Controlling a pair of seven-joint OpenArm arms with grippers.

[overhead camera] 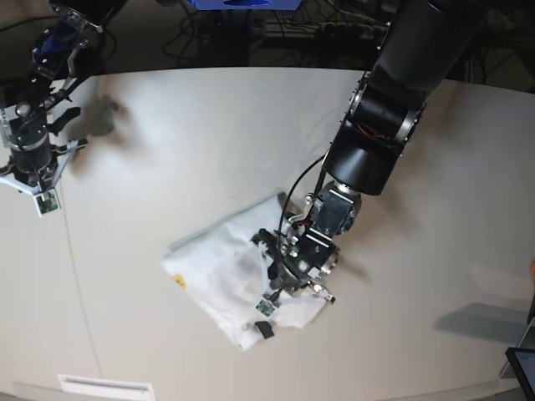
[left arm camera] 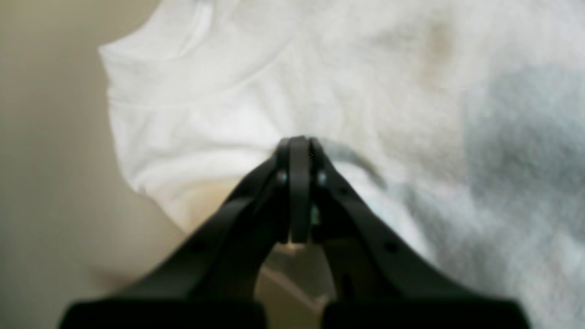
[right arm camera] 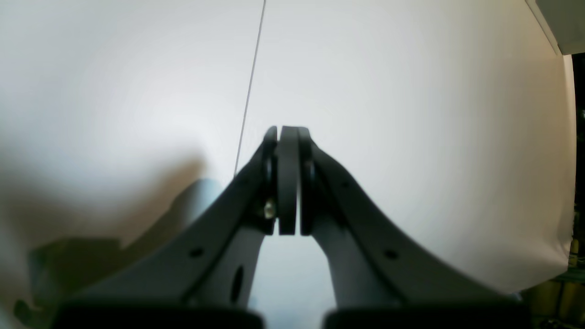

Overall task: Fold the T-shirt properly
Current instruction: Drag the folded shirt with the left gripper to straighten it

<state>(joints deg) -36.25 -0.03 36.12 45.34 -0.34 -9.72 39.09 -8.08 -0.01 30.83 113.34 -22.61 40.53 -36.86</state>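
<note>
The big pale table point(overhead camera: 209, 125) takes up nearly the whole room from where I stand, with a thin seam line running down its left part. On it, a little below the middle, lies the T-shirt point(overhead camera: 221, 276), folded into a rough, mostly flat white rectangle with its plain side up; no lettering can be read on it, only a small yellow spot at its left edge and a faint bluish-grey tint showing through the cloth in the left wrist view. The large black arm on the right of the base view reaches down over the shirt's right part, and its left gripper point(left arm camera: 299, 141) has its fingers pressed together, the tips down against the white fabric; whether a fold of cloth is pinched between them I cannot tell, since the close view is blurred. That arm's wrist hides part of the rectangle's right side. Well apart, at the far left edge of the table, the right gripper point(right arm camera: 287, 130) hangs over bare tabletop with its fingers together and nothing between them, casting a dark shadow on the surface beside it.
</note>
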